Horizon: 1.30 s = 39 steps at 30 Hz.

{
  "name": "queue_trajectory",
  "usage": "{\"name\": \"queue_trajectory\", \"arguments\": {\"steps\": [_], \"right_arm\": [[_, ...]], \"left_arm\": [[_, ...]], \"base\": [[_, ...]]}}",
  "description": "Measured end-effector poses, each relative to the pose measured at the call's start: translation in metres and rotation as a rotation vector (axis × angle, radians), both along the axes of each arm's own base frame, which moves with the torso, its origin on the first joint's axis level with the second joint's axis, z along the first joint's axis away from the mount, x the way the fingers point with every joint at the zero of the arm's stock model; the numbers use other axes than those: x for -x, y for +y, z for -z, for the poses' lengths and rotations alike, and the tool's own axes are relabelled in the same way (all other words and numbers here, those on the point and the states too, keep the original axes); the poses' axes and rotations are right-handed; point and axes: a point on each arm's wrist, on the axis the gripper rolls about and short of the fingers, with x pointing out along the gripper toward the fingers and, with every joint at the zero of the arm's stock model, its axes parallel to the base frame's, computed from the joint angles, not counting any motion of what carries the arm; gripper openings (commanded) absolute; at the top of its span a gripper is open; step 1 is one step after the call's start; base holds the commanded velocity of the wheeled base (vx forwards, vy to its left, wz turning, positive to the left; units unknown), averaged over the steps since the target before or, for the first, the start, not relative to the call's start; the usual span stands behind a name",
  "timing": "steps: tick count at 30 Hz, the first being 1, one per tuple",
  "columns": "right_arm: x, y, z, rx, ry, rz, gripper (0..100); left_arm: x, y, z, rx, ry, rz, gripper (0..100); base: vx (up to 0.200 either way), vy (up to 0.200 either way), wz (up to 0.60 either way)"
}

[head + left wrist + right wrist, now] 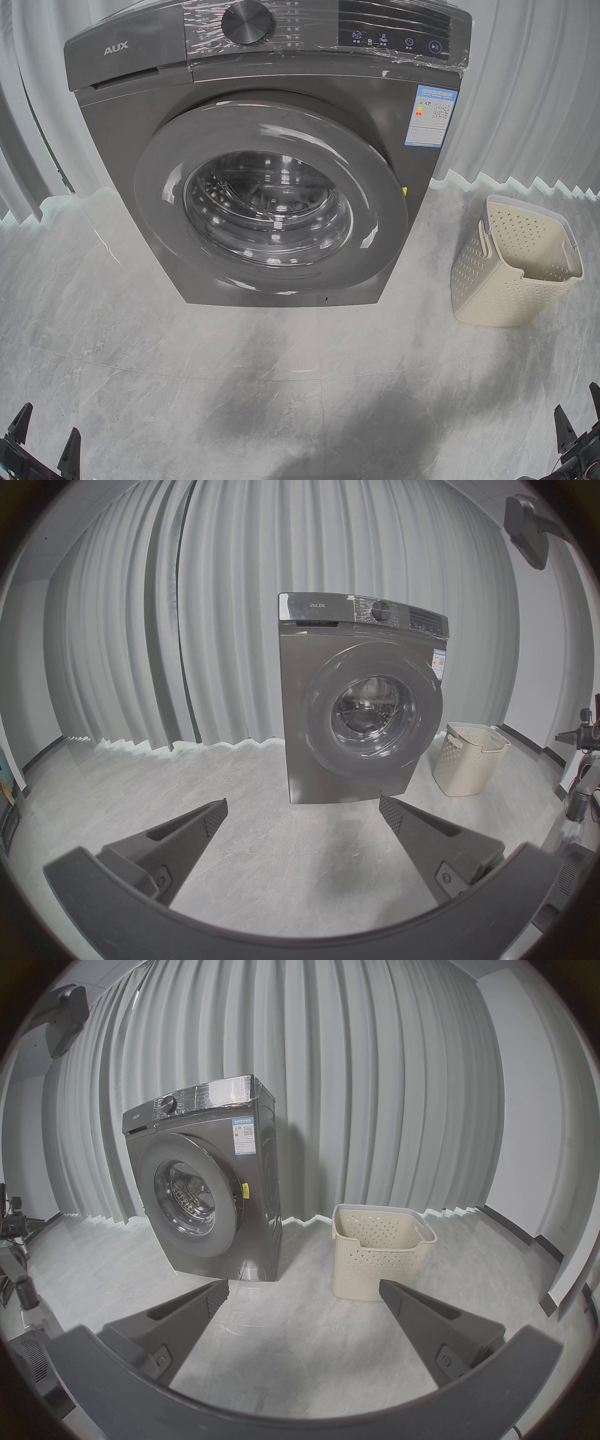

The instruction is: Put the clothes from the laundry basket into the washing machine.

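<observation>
Head view, stock at this moment: grey front-loading washing machine (125, 131), its round glass door (269, 200) slightly ajar. Cream perforated laundry basket (494, 294) stands upright on the marbled floor (187, 350), near the machine on the robot's right. What shows of the basket's inside is bare — no clothes visible there, and through the glass I make out only drum metal. Left gripper (47, 434) and right gripper (578, 412) sit low, well apart from both items, fingers spread, holding nothing. Judged progress: no garment is left to load as far as can be seen, or the job is not begun; any loading needs the door opened wider first. Markings: short white logo (115, 48) on the drawer front, blue-and-white sticker (431, 115) with a square code, small yellow tag (245, 1190) by the door rim, and icons on the film-wrapped control panel (394, 37) — fine print too small to make out.
</observation>
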Motion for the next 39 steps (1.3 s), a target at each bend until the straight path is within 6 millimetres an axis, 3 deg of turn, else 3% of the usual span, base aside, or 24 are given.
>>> {"name": "queue_trajectory", "arguments": {"steps": [6,12,16,28,39], "right_arm": [[0.002,0.0,-0.011,0.009,-0.061,-0.009,100],[0.013,0.001,-0.059,0.002,-0.169,-0.071,100],[0.003,0.002,-0.083,0.006,-0.138,-0.146,100],[-0.091,0.02,-0.116,-0.012,0.1,-0.428,100],[-0.179,0.092,-0.128,-0.076,0.228,-0.559,100]], "left_arm": [[0.0,0.0,0.0,-0.001,0.0,-0.001,100],[0.0,0.0,0.0,-0.002,0.0,-0.001,100],[0.0,0.0,0.0,-0.002,-0.001,-0.001,100],[0.0,0.0,0.0,-0.001,-0.001,-0.001,100],[0.0,0.0,0.0,-0.002,-0.002,0.0,100]], "base": [[0.0,0.0,0.0],[0.067,0.0,0.0],[0.2,0.0,0.0],[0.15,0.0,0.0],[0.0,0.0,0.0]]}}
